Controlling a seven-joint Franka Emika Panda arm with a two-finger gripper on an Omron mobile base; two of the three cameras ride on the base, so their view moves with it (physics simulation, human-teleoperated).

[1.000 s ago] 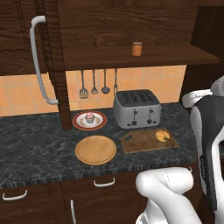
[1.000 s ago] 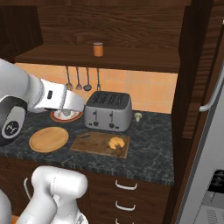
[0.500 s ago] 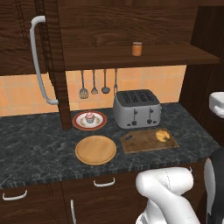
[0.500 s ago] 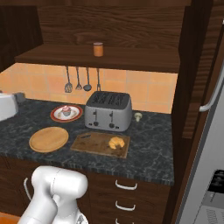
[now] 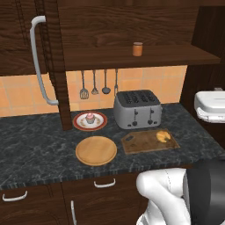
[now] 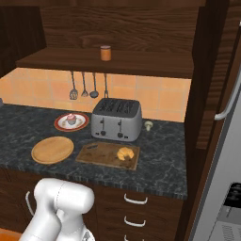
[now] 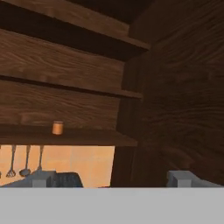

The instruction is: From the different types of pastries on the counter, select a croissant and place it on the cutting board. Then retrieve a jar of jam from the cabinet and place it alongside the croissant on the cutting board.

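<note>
Here the croissant (image 5: 163, 136) lies on the cutting board (image 5: 145, 143), toward the board's end farthest from the round wooden plate (image 5: 96, 150); in the right base view the same croissant (image 6: 125, 153) sits near the board's (image 6: 101, 156) right edge. The board rests flat on the black marbled tabletop (image 5: 35, 149), directly in front of the silver four-slot toaster (image 5: 136, 108), with the round plate just beside it. Behind that plate a red-rimmed dish (image 5: 89, 121) carries the pink-frosted cupcake (image 5: 90, 117). Above the toaster, the jar of jam (image 5: 137, 48) stands upright on the thick shelf plank of the cabinet (image 5: 176, 56), well apart from the board; the right base view shows the jar (image 6: 105, 52) alone on that plank, and the hand view shows it (image 7: 57, 127) small and distant on the same shelf. Four utensils (image 5: 94, 85) hang against the orange tiled wall below the shelf. A small pale object (image 6: 148, 125) stands on the tabletop to the right of the toaster. The gripper (image 7: 112, 179) is released, its two finger tips spread wide at the bottom of the hand view, with nothing between them, facing the cabinet's dark wood interior.
</note>
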